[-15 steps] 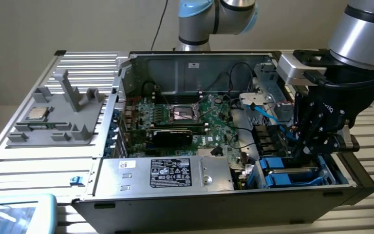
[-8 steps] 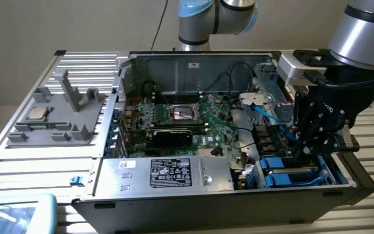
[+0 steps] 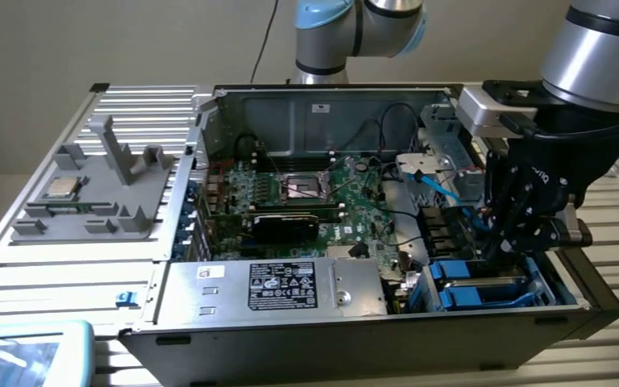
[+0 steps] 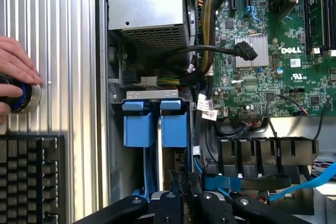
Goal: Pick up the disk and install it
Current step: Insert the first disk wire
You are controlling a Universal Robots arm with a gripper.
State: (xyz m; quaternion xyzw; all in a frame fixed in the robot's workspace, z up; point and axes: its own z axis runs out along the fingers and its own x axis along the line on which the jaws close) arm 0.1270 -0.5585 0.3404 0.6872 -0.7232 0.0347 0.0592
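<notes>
This looks like a robotics lab for computer assembly: a robot arm (image 3: 600,48) stands over an open computer case (image 3: 288,105) with its motherboard (image 3: 363,210) bare, on a ribbed metal surface (image 3: 126,105). A grey fixture (image 3: 94,201) with a chip (image 3: 64,187) sits just beside the case. A person's hand (image 4: 16,66) rests on a round button (image 4: 21,98) near a keyboard (image 4: 31,177).

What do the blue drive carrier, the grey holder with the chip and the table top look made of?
Blue drive carrier: likely moulded plastic, matte; uniform bright colour, rounded edges. Grey holder: probably plastic too; dull flat grey, no glints. Table top: looks like bare metal, perhaps aluminium; ribbed slats with a soft sheen.
</notes>
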